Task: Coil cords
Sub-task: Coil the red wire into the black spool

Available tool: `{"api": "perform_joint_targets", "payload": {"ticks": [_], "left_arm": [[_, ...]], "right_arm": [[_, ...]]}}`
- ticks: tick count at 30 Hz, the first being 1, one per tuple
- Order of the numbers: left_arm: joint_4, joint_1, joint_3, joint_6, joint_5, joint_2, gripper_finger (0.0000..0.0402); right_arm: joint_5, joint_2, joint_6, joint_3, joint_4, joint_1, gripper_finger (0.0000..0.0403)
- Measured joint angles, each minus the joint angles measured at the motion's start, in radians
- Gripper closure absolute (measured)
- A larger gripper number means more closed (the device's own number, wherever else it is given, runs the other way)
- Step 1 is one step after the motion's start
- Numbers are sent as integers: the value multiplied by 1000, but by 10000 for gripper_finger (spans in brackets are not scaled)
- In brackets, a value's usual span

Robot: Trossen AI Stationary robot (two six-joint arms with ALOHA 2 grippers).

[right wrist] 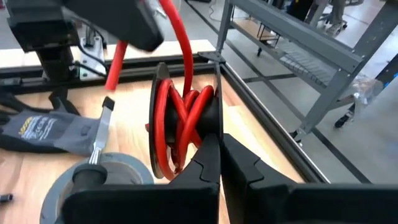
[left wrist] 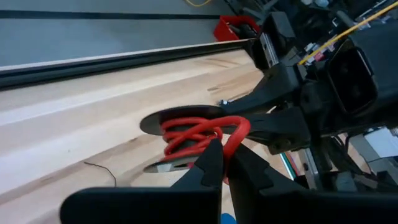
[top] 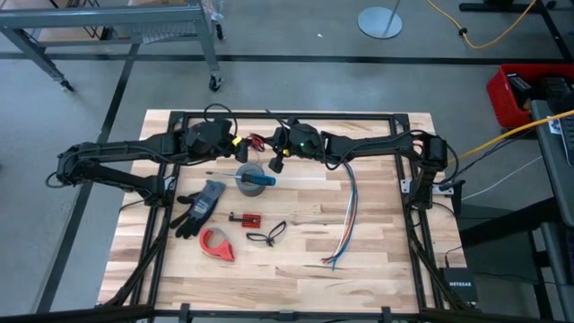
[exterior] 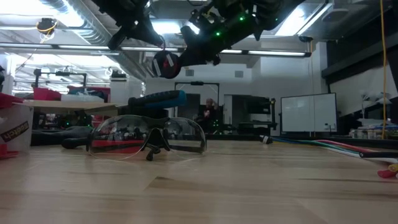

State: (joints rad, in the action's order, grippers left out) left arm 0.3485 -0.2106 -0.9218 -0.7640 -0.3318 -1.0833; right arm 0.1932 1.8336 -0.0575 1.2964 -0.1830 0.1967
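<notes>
Both grippers meet above the far middle of the table (top: 377,242), lifted well off the wood. Left gripper (left wrist: 225,163) has its jaws closed on a loop of the red cord (left wrist: 198,134), pinching the strand just beside the coil. Right gripper (right wrist: 219,146) has its jaws closed too, clamped on the black spool (right wrist: 163,118) that the red cord is wound around; the spool's discs stand on edge in the right wrist view, and one red strand rises from the coil toward the left arm. In the low view the coil hangs up in the air between the two arms, above the clear safety glasses (exterior: 148,135). Down on the table: grey tape roll (top: 250,179) with a blue-handled screwdriver (top: 257,178) lying across it, directly below the grippers; grey glove (top: 201,205) nearer the left arm; red tape dispenser (top: 216,243); the black-framed safety glasses (top: 267,235); long multicoloured wire bundle (top: 348,215) toward the right side.
</notes>
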Motion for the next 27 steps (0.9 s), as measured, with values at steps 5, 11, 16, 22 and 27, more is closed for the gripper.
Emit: {"api": "perform_joint_targets", "payload": {"ticks": [5,11,16,22,27], "left_arm": [[-16,0,0,-19,0,-6,401],[-81,9,0,-19,0,-26,401],[-146,34,0,14,-8,-68,401],[-183,64,0,54,-82,-73,401],[-186,90,0,68,-149,-83,401]], "right_arm": [[0,0,0,0,-38,0,402],[9,0,32,0,-60,0,402],[35,0,34,0,-89,1,402],[56,0,73,0,-110,29,402],[56,0,113,0,-139,58,402]]}}
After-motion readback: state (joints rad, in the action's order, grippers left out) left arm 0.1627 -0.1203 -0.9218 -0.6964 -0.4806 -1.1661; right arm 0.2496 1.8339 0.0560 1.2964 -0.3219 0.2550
